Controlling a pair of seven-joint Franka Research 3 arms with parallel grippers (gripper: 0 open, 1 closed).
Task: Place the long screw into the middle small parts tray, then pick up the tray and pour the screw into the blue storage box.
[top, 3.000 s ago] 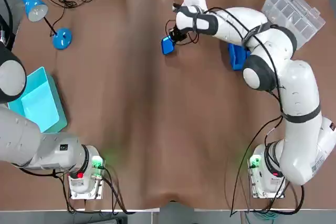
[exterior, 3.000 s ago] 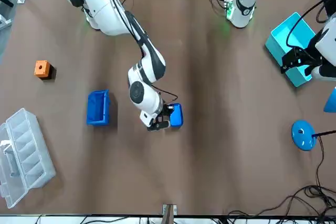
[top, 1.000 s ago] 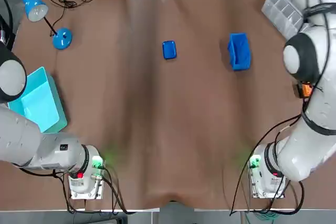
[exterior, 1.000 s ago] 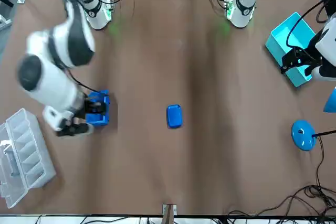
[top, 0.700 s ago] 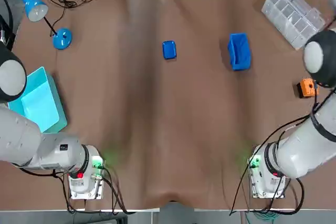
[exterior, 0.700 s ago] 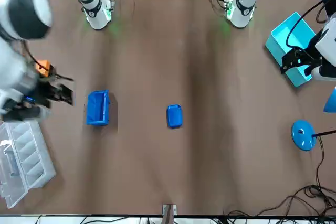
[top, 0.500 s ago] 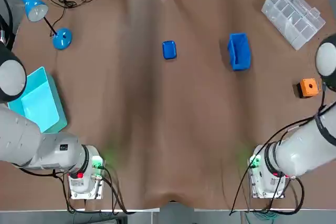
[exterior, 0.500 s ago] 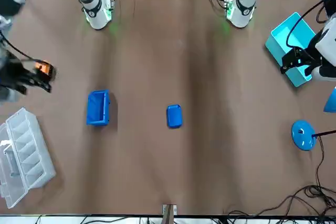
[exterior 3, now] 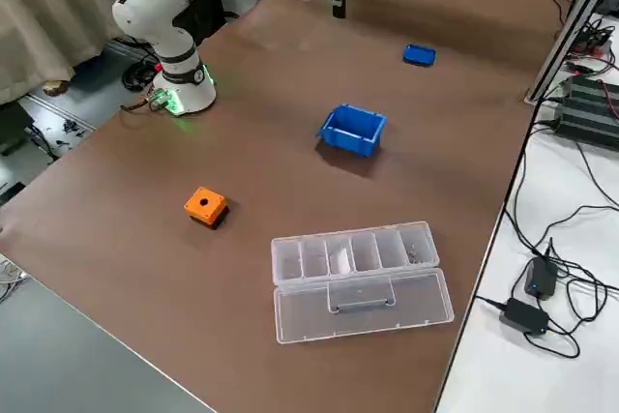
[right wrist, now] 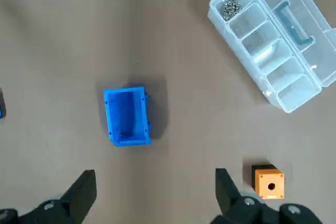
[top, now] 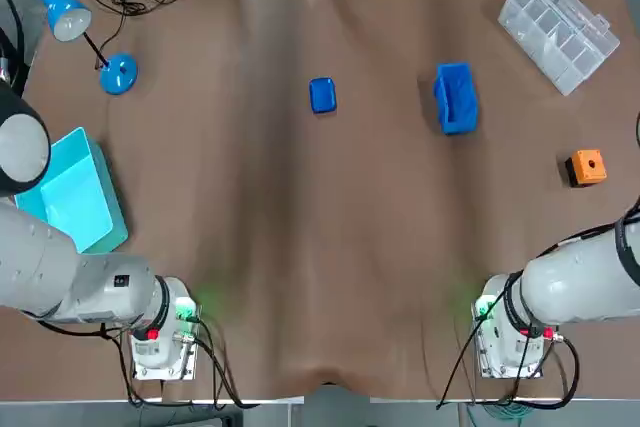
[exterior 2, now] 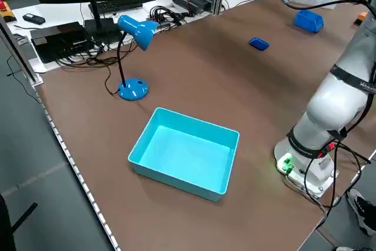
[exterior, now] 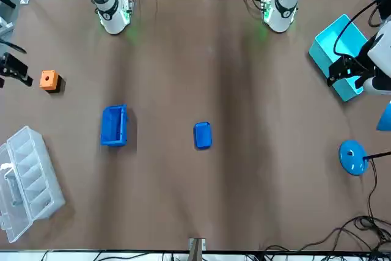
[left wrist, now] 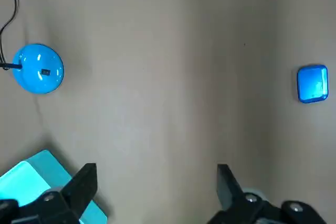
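Since three seconds ago the right pincer [exterior: 13, 69] has let go of the small blue tray [top: 322, 95] and swung out to the robot's right edge of the table [top: 300, 247]. It now hangs raised, near the orange block [top: 587, 166]. Its fingers [right wrist: 81, 192] stand apart with nothing between them.

The tray has stayed where it was, flat on the table toward the far side, about midway across. Whether the long screw lies in it is too small to tell. The blue storage box [top: 455, 98] stands upright to the robot's right of the tray, well apart from it. The clear compartment case [top: 558, 17] lies open at the far right corner, with small metal parts [right wrist: 229, 8] in one end compartment.

The left pincer [left wrist: 156, 174] is parked above the cyan bin [top: 70, 192] at the robot's left edge, its fingers apart and empty. A blue desk lamp [top: 118, 74] stands beyond the bin.
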